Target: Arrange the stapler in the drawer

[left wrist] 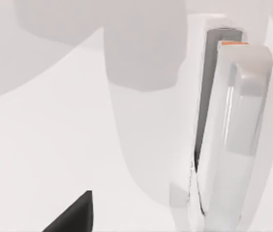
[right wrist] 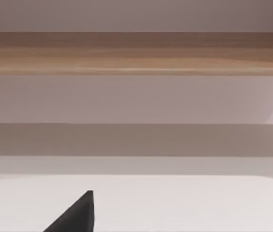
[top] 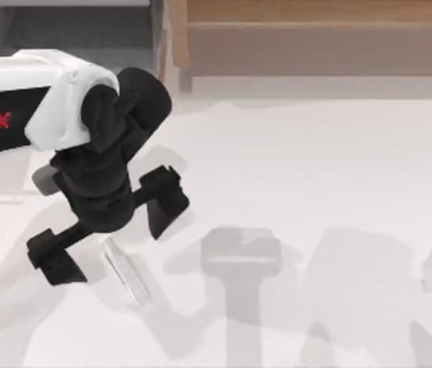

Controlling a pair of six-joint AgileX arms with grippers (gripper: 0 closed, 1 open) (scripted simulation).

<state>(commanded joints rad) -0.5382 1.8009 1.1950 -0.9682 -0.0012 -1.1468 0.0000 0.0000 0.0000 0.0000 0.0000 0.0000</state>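
Note:
The stapler (top: pixel 126 272) is a slim, pale, glassy bar lying flat on the white table at the front left. In the left wrist view the stapler (left wrist: pixel 233 135) appears close up, with a dark slot along one side and a small orange end. My left gripper (top: pixel 109 230) hovers just above it, open, its black fingers (top: pixel 55 257) spread wide to either side of the bar and holding nothing. The drawer (top: pixel 86 31), grey inside, sits at the back left, partly behind my left arm. A black edge of my right gripper (right wrist: pixel 76 217) faces the wooden unit.
A long wooden shelf unit (top: pixel 315 23) runs along the back right, and the right wrist view looks at its tan ledge (right wrist: pixel 136 53). Grey arm shadows (top: pixel 239 261) lie across the white tabletop at front centre and right.

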